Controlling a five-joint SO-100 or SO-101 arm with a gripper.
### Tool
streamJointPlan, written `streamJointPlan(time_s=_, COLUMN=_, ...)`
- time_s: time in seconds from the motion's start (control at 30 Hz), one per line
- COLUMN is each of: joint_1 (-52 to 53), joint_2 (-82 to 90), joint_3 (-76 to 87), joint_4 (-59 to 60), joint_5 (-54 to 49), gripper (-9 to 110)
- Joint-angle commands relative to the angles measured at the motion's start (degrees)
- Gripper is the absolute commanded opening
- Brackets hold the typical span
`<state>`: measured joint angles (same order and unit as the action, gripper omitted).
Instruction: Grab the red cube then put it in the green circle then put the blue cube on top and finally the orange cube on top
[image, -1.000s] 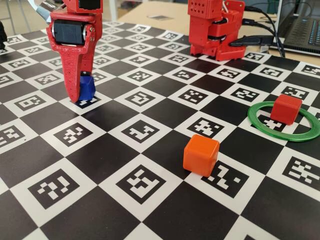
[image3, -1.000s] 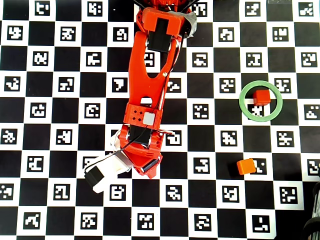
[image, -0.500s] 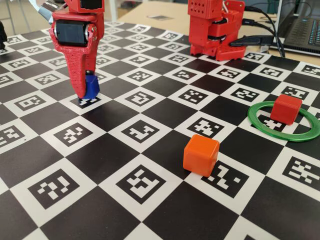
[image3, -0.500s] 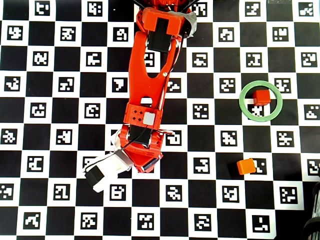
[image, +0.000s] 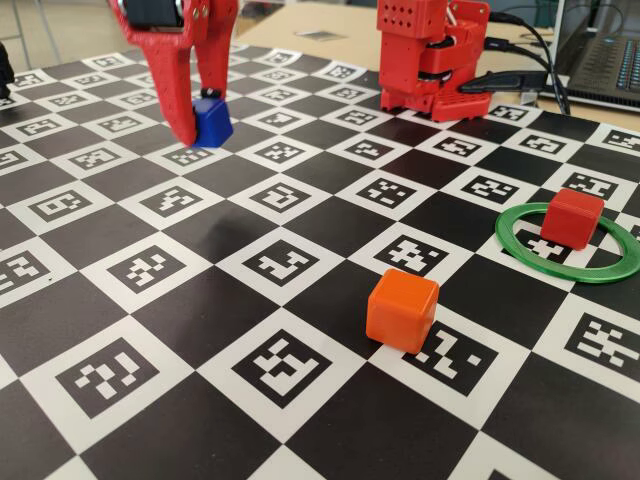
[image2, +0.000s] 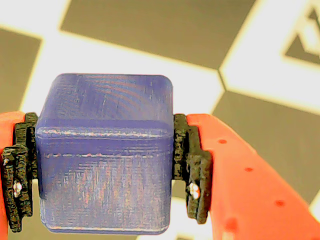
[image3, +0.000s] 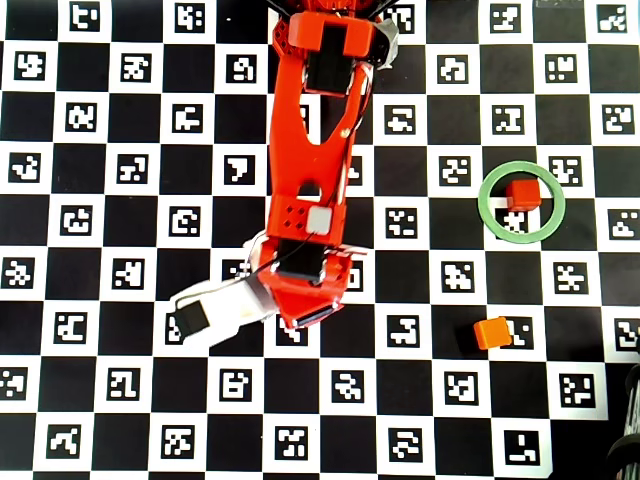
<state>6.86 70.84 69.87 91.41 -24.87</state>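
Note:
My red gripper (image: 201, 128) is shut on the blue cube (image: 212, 122) and holds it in the air above the board at the upper left of the fixed view. The wrist view shows the blue cube (image2: 105, 160) squeezed between the black pads (image2: 192, 167). In the overhead view the arm (image3: 310, 170) hides that cube. The red cube (image: 572, 218) sits inside the green circle (image: 505, 240) at the right; overhead, the red cube (image3: 522, 192) lies toward the top of the green circle (image3: 483, 201). The orange cube (image: 402, 310) stands alone in front, the same orange cube (image3: 491, 332) below the ring overhead.
The checkerboard mat (image: 180, 290) with printed markers covers the table. The arm's red base (image: 430, 55) stands at the back, with cables and a laptop (image: 600, 50) behind on the right. A white wrist camera (image3: 215, 312) sticks out to the left of the gripper.
The gripper has risen from the board with the blue cube in it, moving up and slightly right in the fixed view. The red and orange cubes have not moved.

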Motion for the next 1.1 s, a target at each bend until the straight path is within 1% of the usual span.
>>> streamJointPlan(time_s=0.0, joint_1=-3.25, joint_2=9.32, joint_3=-5.8, joint_4=5.71, joint_5=6.59, gripper=5)
streamJointPlan(time_s=0.2, joint_1=-11.6, joint_2=12.74, joint_3=-5.89, joint_4=10.99, joint_5=15.64, gripper=5)
streamJointPlan(time_s=0.53, joint_1=-26.89, joint_2=12.39, joint_3=-9.49, joint_4=13.8, joint_5=34.89, gripper=5)
streamJointPlan(time_s=0.73, joint_1=-31.82, joint_2=11.78, joint_3=-13.89, joint_4=14.06, joint_5=45.7, gripper=5)
streamJointPlan(time_s=0.77, joint_1=-32.7, joint_2=11.69, joint_3=-14.06, joint_4=14.15, joint_5=46.49, gripper=5)
streamJointPlan(time_s=0.9, joint_1=-35.42, joint_2=10.37, joint_3=-13.71, joint_4=14.15, joint_5=54.14, gripper=4)
streamJointPlan(time_s=0.93, joint_1=-35.95, joint_2=10.02, joint_3=-13.62, joint_4=14.15, joint_5=57.39, gripper=3)
streamJointPlan(time_s=1.07, joint_1=-38.32, joint_2=9.67, joint_3=-13.54, joint_4=14.15, joint_5=64.25, gripper=3)
